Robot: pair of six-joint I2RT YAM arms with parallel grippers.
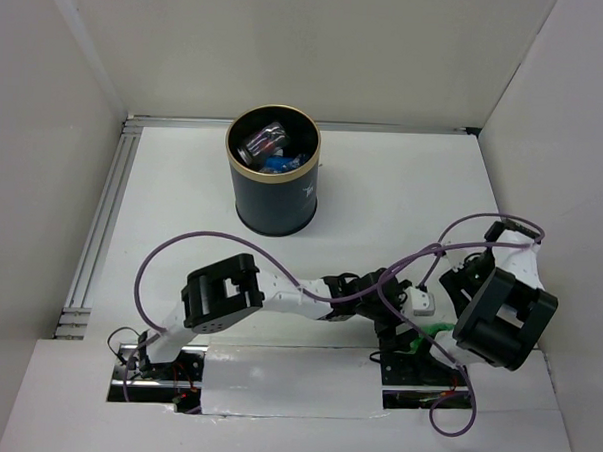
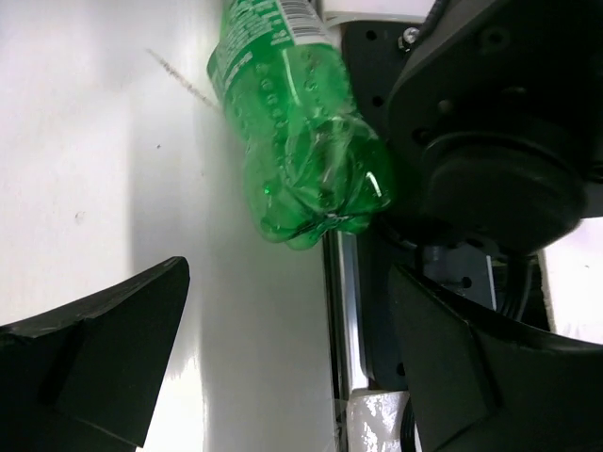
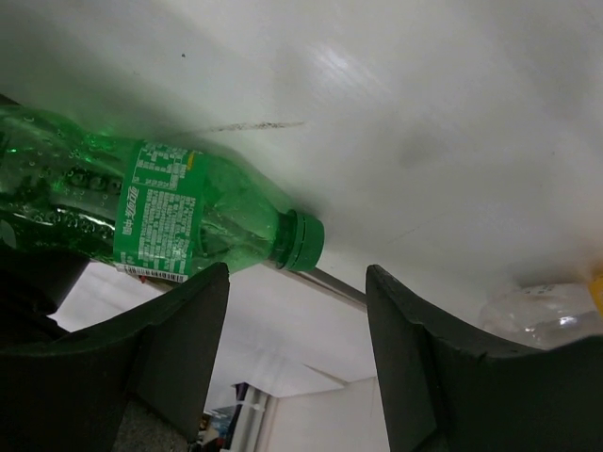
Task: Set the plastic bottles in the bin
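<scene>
A green plastic bottle (image 3: 170, 212) with a green cap (image 3: 301, 240) lies on its side on the white table, close to the right arm's base. In the left wrist view the same green bottle (image 2: 301, 141) points its bottom at the camera. My left gripper (image 2: 292, 348) is open just short of it, with nothing between its fingers. My right gripper (image 3: 297, 311) is open too, its jaws apart just off the cap and touching nothing. From above, a bit of green bottle (image 1: 432, 337) shows between the arms. The navy bin (image 1: 273, 200) stands at the back with bottles (image 1: 265, 142) inside.
A clear crushed bottle (image 3: 537, 315) lies at the right edge of the right wrist view. The right arm's dark base (image 2: 490, 169) sits right beside the green bottle. White walls enclose the table, and a metal rail (image 1: 101, 227) runs along the left side.
</scene>
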